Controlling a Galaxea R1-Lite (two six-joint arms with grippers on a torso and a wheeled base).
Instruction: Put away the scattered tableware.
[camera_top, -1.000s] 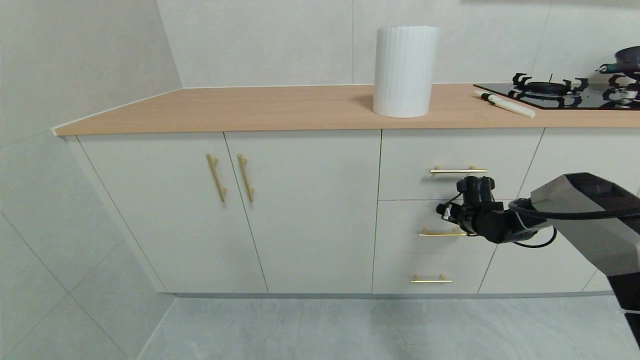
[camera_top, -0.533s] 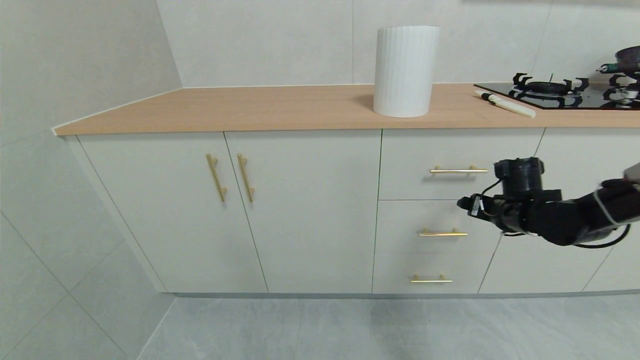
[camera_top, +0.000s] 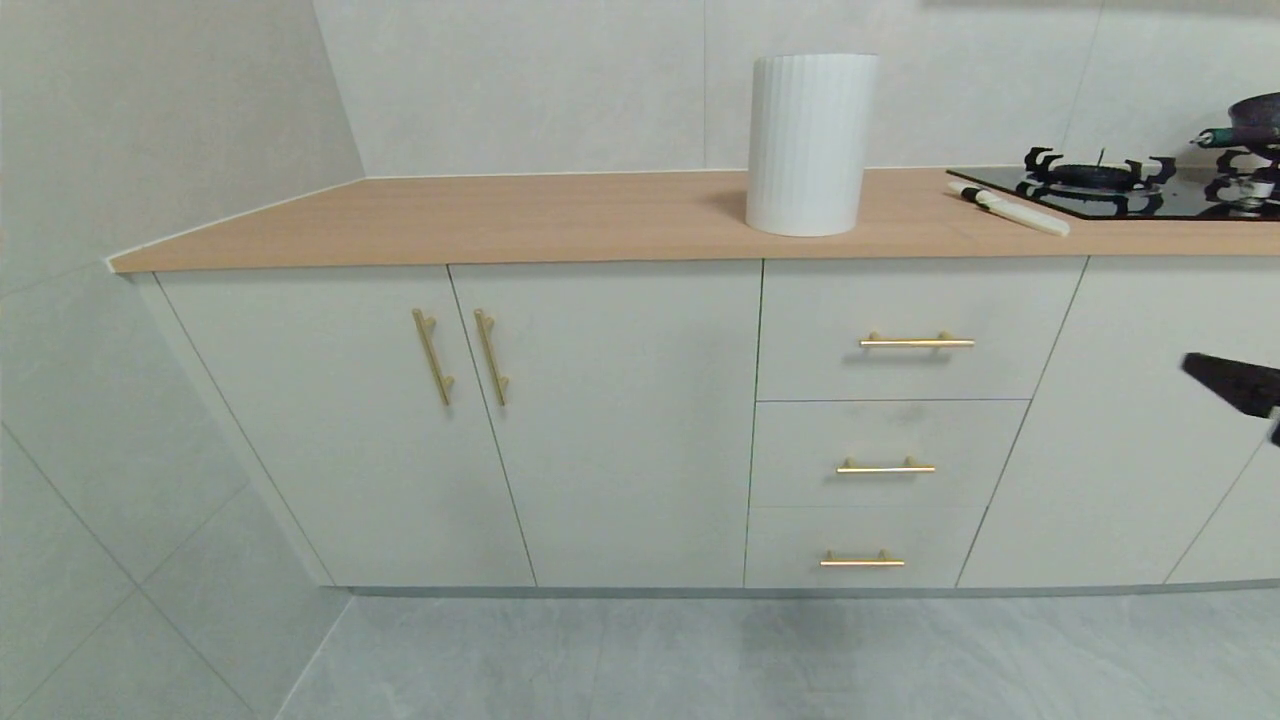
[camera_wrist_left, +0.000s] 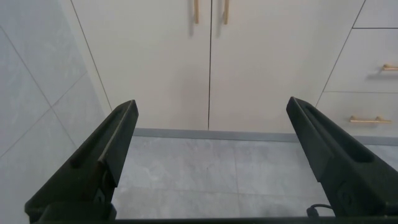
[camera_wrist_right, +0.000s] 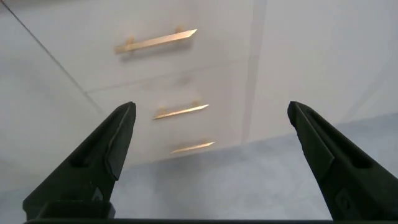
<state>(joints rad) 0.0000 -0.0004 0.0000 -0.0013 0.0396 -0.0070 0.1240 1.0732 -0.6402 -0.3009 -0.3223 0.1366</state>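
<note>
Cream utensil (camera_top: 1008, 209) on the table (camera_top: 500, 215) beside the hob (camera_top: 1120, 185), well above the right hand (camera_wrist_right: 209, 112), released and empty before the drawers (camera_top: 900, 430), left hand (camera_wrist_left: 211, 104) released over the floor (camera_wrist_left: 205, 177)

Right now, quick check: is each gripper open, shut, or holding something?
Left gripper: open, holding nothing.
Right gripper: open, holding nothing.

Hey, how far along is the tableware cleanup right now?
Nothing looks put away: the cream utensil lies on the counter beside the stove, and the three drawers are shut. Nothing is in hand; the left gripper and right gripper are open and empty. Left to do: pick up the utensil and stow it, perhaps in the white container.
</note>
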